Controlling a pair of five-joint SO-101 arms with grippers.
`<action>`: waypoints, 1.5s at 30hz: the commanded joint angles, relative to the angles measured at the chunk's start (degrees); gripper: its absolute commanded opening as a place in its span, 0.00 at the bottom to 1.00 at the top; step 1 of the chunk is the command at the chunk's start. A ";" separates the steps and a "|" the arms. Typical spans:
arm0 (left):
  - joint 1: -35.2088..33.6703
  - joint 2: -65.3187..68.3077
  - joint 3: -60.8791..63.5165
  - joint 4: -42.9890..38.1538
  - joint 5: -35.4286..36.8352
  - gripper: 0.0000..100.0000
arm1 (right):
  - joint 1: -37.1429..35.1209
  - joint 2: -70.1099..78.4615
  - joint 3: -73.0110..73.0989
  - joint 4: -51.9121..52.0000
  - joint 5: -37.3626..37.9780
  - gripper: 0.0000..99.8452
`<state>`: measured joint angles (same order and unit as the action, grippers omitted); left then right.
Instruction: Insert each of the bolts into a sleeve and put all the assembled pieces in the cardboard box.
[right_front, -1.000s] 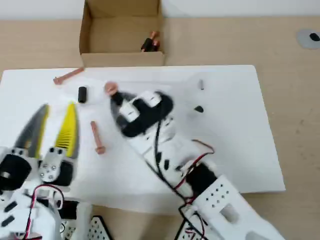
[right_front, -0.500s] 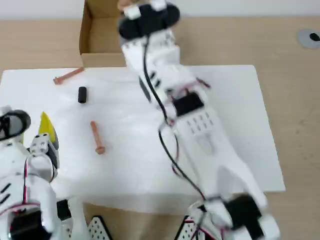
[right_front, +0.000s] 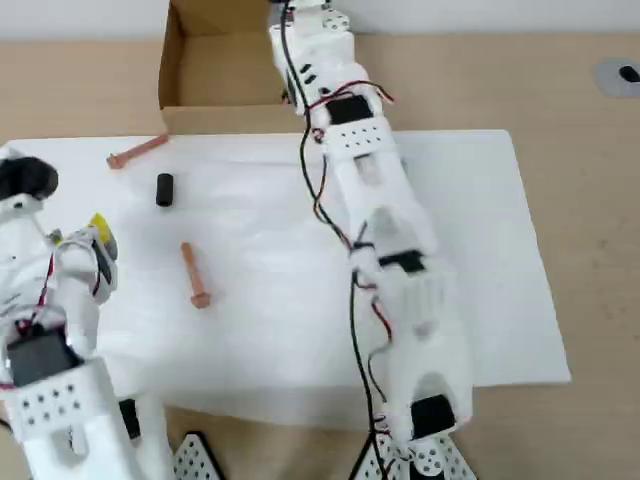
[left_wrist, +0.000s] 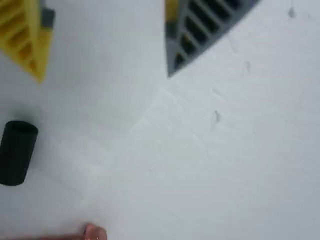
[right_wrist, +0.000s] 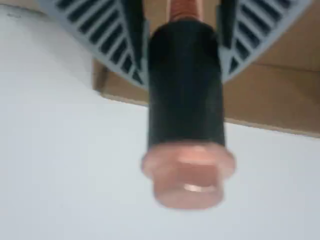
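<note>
My right gripper (right_wrist: 184, 75) is shut on a black sleeve (right_wrist: 185, 90) with a copper bolt (right_wrist: 187, 175) through it, head end pointing away from the fingers. In the high view the right arm (right_front: 345, 130) stretches over the right side of the cardboard box (right_front: 215, 70). My left gripper (left_wrist: 105, 74) is open above the white mat, its yellow fingers (left_wrist: 25, 35) apart and holding nothing. A loose black sleeve (right_front: 165, 189) (left_wrist: 17, 152) lies just ahead of it. Two loose bolts lie on the mat, one (right_front: 137, 152) near the box corner and another (right_front: 194, 275) nearer the front.
The white mat (right_front: 480, 260) covers the table's middle, with bare wood around it. The box's brown wall (right_wrist: 265, 100) rises right behind the held piece. The left arm (right_front: 50, 340) stands at the mat's left edge.
The right arm swung from the mat's middle up to the cardboard box, carrying the sleeved bolt. The left arm drew back and turned at the left edge.
</note>
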<state>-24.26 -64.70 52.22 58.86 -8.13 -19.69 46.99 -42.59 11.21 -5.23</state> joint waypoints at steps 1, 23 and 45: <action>-0.62 5.14 -5.45 -1.32 2.37 0.17 | 1.89 10.33 -18.59 -1.32 0.35 0.01; -0.26 28.79 -23.03 7.82 15.12 0.17 | -0.22 30.73 -40.48 15.82 11.08 0.27; 6.77 81.80 -80.00 32.97 49.23 0.17 | -1.89 10.15 -53.05 61.63 9.67 0.27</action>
<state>-21.01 11.25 -17.32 88.66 42.86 -20.57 67.30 -92.62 61.76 5.41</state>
